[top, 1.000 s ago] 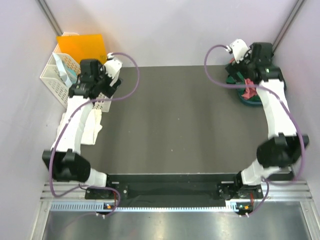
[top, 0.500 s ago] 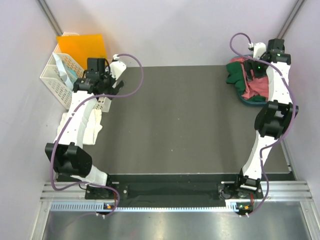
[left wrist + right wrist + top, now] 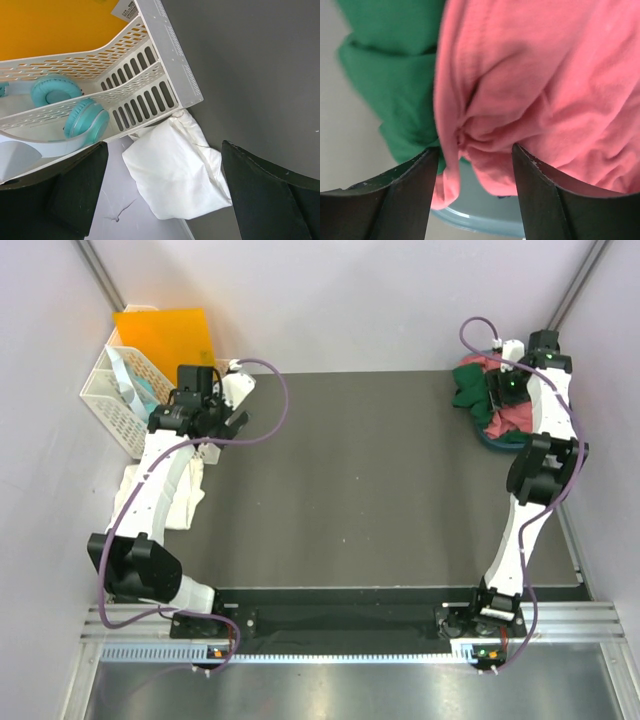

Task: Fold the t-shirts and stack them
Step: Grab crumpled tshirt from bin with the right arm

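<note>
The salmon-pink t-shirt (image 3: 512, 418) (image 3: 545, 75) and the dark green t-shirt (image 3: 467, 390) (image 3: 390, 65) lie bunched in a blue bowl (image 3: 485, 220) at the far right corner. My right gripper (image 3: 503, 390) (image 3: 475, 155) is pressed down into this pile, its jaws still apart, with a fold of the pink cloth between them touching both fingers. The white t-shirt (image 3: 165, 495) (image 3: 175, 170) lies crumpled at the table's left edge beside the basket. My left gripper (image 3: 215, 415) (image 3: 165, 195) hangs wide open above it, holding nothing.
A white lattice basket (image 3: 110, 410) (image 3: 170, 65) with teal headphones (image 3: 85, 117) in it stands at the far left. An orange folder (image 3: 165, 332) (image 3: 50, 25) leans behind it. Side walls close in on both sides of the dark table (image 3: 350, 490).
My right arm has stretched back into the far right corner and its gripper has come down onto the pink and green pile. The left gripper has drifted slightly toward the near edge of the table.
</note>
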{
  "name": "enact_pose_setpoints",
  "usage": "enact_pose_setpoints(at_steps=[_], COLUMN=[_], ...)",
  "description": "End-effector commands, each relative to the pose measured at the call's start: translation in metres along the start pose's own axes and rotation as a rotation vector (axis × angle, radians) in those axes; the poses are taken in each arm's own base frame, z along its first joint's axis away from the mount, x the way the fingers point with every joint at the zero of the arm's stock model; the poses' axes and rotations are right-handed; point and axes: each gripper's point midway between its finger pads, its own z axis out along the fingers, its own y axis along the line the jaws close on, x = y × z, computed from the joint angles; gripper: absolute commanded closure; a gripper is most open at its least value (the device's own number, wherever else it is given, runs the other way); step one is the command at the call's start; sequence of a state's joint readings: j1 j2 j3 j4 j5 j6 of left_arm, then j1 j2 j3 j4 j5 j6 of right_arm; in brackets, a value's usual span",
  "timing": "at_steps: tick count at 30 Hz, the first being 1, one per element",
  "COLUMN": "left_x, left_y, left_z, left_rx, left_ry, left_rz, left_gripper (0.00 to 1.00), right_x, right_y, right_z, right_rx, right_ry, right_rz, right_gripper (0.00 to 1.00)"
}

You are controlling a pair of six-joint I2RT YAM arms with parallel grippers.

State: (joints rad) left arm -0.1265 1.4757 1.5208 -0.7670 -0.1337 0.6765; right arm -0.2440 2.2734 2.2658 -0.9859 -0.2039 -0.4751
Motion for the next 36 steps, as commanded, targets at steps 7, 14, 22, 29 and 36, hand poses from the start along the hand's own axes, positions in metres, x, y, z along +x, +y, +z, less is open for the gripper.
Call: enact_pose_setpoints(at_steps=[7, 14, 22, 29, 36], left_x=[-0.005, -0.006, -0.014, -0.019, -0.019], left_y=[0.013, 0.016, 0.018, 0.019, 0.016], left_z=[-0.024, -0.024, -0.020, -0.014, -0.011], left_rx=[-0.065, -0.076, -0.074, -0.071, -0.067], left_ry=[-0.020, -0.019, -0.038, -0.047, -0.043], left_rz=[0.022, 0.031, 0.020, 0.015, 0.014], left_gripper=[0.00, 0.00, 0.00, 0.00, 0.00], right_x=[-0.046, -0.015, -0.004, 0.029, 0.022], right_y=[-0.039, -0.039, -0.052, -0.038, -0.040], right_z=[-0.036, -0.045, -0.069, -0.023, -0.005], right_rx=[0.142, 0.122, 0.166, 0.091, 0.140], right_ry=[-0.176, -0.114, -0.127, -0.024, -0.036], right_rz=[-0.041, -0.101, -0.124, -0.117, -0.103], right_gripper=[0.38, 0.32, 0.28, 0.28, 0.42])
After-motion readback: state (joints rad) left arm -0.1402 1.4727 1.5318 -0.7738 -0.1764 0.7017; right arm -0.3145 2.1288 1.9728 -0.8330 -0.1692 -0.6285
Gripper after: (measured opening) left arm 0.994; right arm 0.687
